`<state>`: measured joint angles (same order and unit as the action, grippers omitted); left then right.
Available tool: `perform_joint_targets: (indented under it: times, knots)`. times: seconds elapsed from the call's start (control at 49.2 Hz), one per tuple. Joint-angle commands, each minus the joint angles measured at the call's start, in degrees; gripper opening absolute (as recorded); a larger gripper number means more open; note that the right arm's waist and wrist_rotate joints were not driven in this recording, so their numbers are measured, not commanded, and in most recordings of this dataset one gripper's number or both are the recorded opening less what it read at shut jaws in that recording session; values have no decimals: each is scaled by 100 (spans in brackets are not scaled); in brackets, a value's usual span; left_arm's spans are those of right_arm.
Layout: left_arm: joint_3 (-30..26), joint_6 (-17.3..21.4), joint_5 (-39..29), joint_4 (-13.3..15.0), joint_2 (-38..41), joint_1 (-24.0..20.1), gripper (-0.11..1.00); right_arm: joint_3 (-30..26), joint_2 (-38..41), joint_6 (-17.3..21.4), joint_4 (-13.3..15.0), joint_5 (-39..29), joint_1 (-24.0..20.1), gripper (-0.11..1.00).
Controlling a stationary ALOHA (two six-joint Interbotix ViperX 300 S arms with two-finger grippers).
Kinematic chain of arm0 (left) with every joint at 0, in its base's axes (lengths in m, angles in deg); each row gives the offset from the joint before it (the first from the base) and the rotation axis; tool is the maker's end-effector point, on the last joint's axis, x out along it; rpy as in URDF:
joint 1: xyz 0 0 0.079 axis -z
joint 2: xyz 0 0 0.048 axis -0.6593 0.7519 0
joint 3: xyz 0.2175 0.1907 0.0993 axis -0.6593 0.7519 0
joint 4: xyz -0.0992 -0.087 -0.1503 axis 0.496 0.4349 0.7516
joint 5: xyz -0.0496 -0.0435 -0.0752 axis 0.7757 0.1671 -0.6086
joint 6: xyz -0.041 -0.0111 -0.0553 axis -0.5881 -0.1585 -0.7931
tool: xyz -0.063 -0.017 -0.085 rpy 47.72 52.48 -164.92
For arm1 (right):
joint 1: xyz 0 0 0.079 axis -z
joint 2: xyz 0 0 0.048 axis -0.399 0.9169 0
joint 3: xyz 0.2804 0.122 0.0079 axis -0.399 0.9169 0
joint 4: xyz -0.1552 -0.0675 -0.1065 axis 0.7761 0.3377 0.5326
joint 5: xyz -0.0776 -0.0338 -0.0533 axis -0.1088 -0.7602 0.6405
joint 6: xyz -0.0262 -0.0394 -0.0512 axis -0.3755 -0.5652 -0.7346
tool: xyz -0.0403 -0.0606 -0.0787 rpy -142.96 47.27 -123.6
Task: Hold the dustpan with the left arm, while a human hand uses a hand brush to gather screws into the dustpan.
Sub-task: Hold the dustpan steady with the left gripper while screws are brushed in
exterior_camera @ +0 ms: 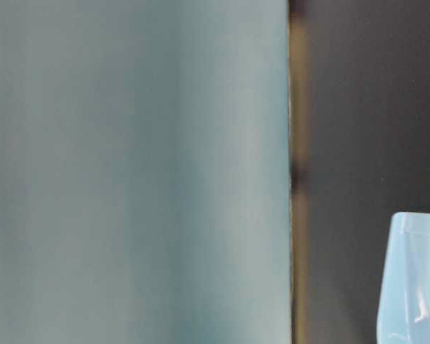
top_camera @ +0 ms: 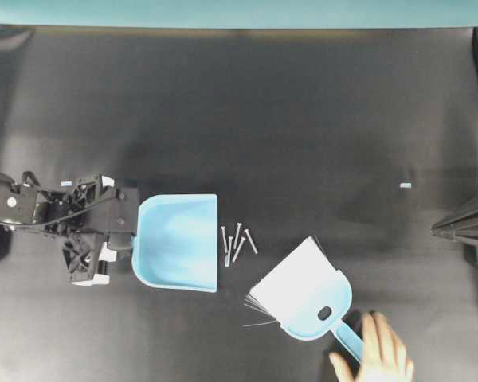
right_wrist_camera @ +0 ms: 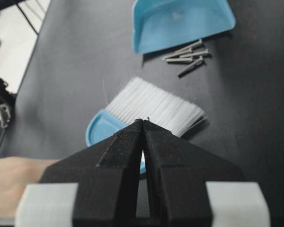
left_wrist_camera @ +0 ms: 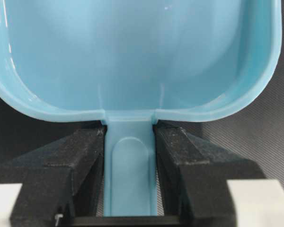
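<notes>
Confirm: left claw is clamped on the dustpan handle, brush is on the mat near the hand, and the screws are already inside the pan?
Not quite. The screws lie on the mat just outside the open edge of the dustpan, not inside it; the overhead view shows this. The rest holds: the left claw is clamped on the pan's handle, and the brush lies on the mat by the hand.

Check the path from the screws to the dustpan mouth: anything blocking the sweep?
Nothing visible. The screws lie on bare mat just off the open edge of the dustpan, with only a narrow gap between. The hand brush sits on their far side, its bristles apart from them. The left gripper is clamped on the dustpan's handle.
</notes>
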<state>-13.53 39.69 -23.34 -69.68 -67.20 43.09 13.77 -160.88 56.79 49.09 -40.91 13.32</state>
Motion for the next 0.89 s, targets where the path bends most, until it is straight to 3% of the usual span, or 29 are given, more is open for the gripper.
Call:
perform_joint_targets:
  times: [0.0,0.325,0.874]
  knots:
    - [-97,-9,-18,-18,-79,-44,30,-26,26,0,0,62,0,0]
    - [-9,62,-53,-9,-308,-53,30,-26,18,9,0,62,0,0]
    - [53,167,-79,-18,-9,-141,30,-18,18,0,-9,53,0,0]
